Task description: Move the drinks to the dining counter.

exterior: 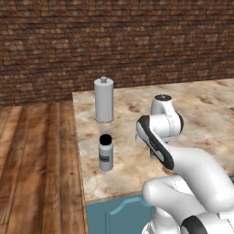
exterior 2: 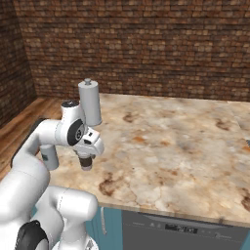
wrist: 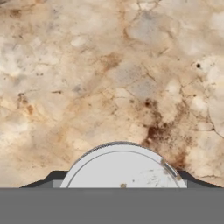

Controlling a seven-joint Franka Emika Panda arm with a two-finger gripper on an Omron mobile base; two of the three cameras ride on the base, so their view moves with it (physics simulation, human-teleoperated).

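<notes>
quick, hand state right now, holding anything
hand: closed on the paper cup, held just above the marble counter.

Counted on the marble counter (exterior: 201, 114): one bottle (exterior: 106, 153), one tall metal canister (exterior: 103, 100), one lidded cup (wrist: 122, 167), plus one robot arm (exterior: 192, 169).

- Worktop (exterior: 196, 114): polished beige-brown mottled marble, smooth.
- Canister (exterior: 103, 100): matt grey metal.
- Bottle (exterior: 106, 153): pale grey plastic, black cap, dark green label.
- Cup (wrist: 122, 168): smooth white lid.
- Wall (exterior: 114, 36): rough brick.
- Floor (exterior: 36, 155): wood planks.
</notes>
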